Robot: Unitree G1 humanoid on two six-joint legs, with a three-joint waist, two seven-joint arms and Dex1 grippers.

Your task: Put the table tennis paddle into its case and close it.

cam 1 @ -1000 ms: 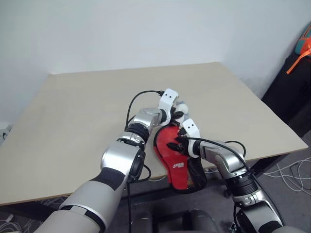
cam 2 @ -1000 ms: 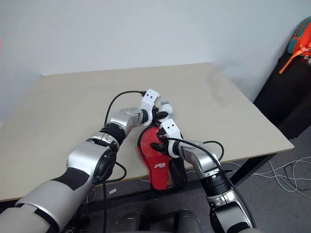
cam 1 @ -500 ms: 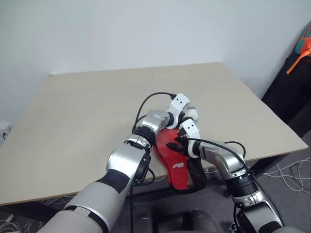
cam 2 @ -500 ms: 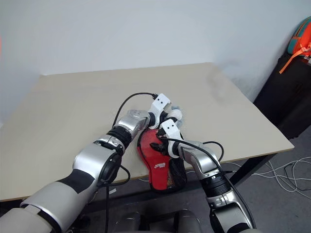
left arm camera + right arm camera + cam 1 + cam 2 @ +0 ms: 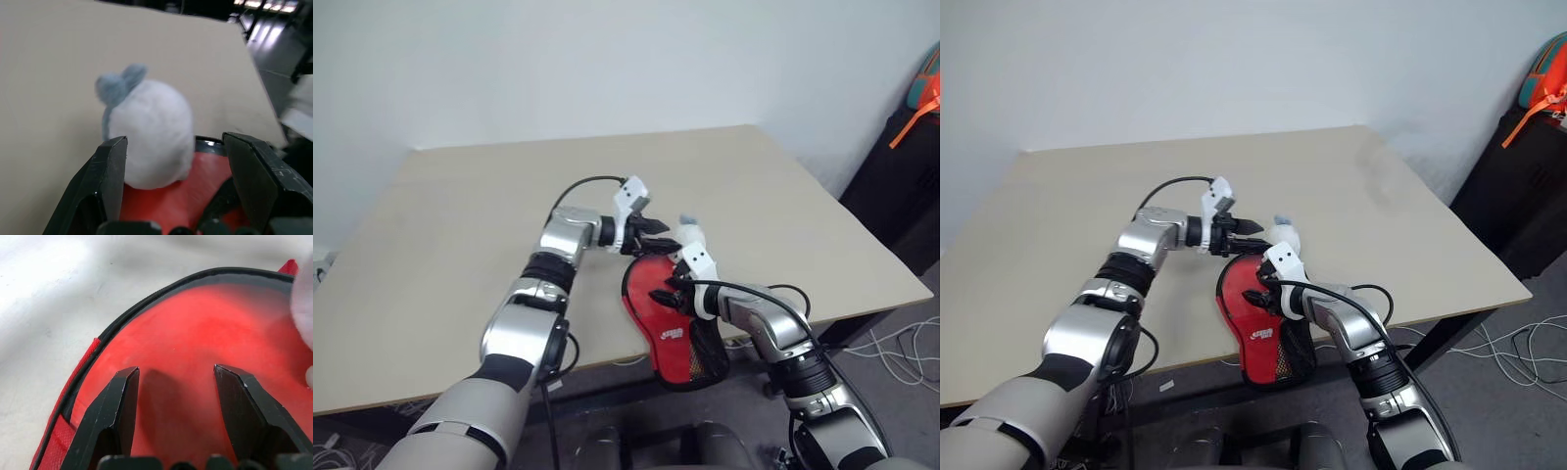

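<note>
**A:** Where's the case?

**B:** On the table point(image 5: 460, 215), at about six o'clock of the tabletop. The case point(image 5: 668, 323) lies red side up. Its round end is on the wood and its narrow mesh end point(image 5: 708, 358) hangs over the near edge. A small white logo point(image 5: 674, 335) sits near the middle of the red face.

**A:** And the paddle?

**B:** I can't tell whether it is inside. I can make out only the red cover and its black edging.

**A:** What's the right gripper doing?

**B:** The right gripper point(image 5: 666, 294) reaches in from about four o'clock and sits over the round end of the case. In its wrist view the two black fingers point(image 5: 120, 404) stand apart with the red face between them. It isn't pinching anything. I can't say whether the tips press on the cover.

**A:** The left one?

**B:** The left gripper point(image 5: 661, 231) is above the table at about eleven o'clock of the case, pointing toward three o'clock. Its fingers point(image 5: 111, 171) are spread wide and hold nothing.

**A:** What's that white thing?

**B:** It's a fluffy white ball point(image 5: 691, 236) with a small grey-blue tuft, at twelve o'clock of the case, right by its top edge. It lies just ahead of the left fingertips, in line with the gap between them. It is just above the right gripper's white housing.

**A:** Anything else around?

**B:** There is an orange and teal bag point(image 5: 1545, 83) at the far right, and loose cables point(image 5: 901, 357) on the floor at about four o'clock of the table.
</note>
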